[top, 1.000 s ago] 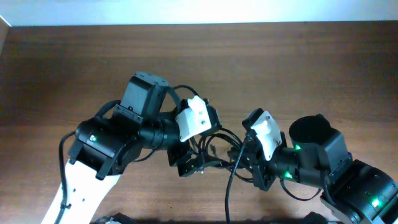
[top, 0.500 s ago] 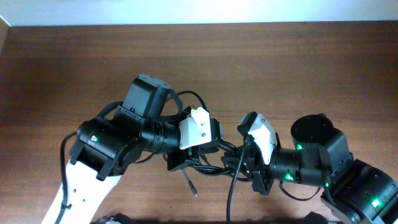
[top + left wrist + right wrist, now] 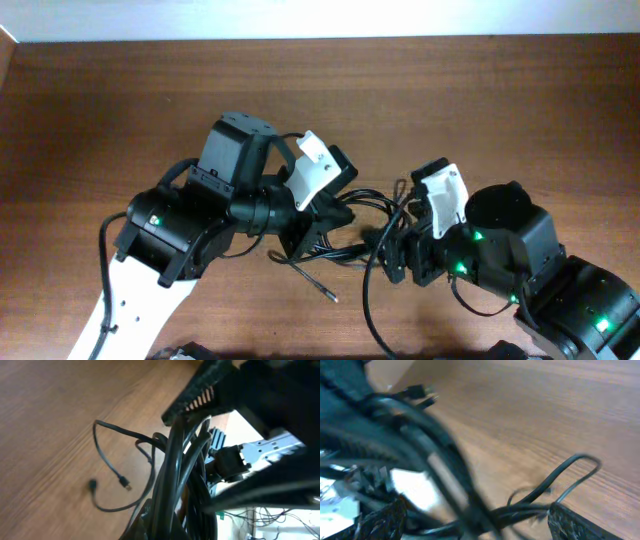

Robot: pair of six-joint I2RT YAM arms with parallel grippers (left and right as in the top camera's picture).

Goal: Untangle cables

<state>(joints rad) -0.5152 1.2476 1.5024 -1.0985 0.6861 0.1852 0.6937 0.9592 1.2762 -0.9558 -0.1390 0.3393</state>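
Note:
The cables (image 3: 352,243) are a bundle of thin black cords stretched between my two grippers in mid-table. My left gripper (image 3: 322,222) is shut on the bundle's left side. In the left wrist view the cords (image 3: 175,470) rise out of the closed jaws of that gripper (image 3: 172,527). One loose strand with a small plug (image 3: 125,482) hangs above the wood, and its end (image 3: 323,292) trails toward the front. My right gripper (image 3: 397,252) stands open. Its fingertips (image 3: 385,520) are far apart, and blurred strands (image 3: 520,510) run across the gap.
The brown wooden table (image 3: 520,110) stretches bare to the back and to both sides. Thick black arm cables (image 3: 372,300) hang near the front edge between the two arms. A pale wall strip (image 3: 320,18) borders the far edge.
My left gripper has shut on the bundle and stayed almost in place. My right gripper has opened, let go and shifted right. A loose cable end has dropped toward the front.

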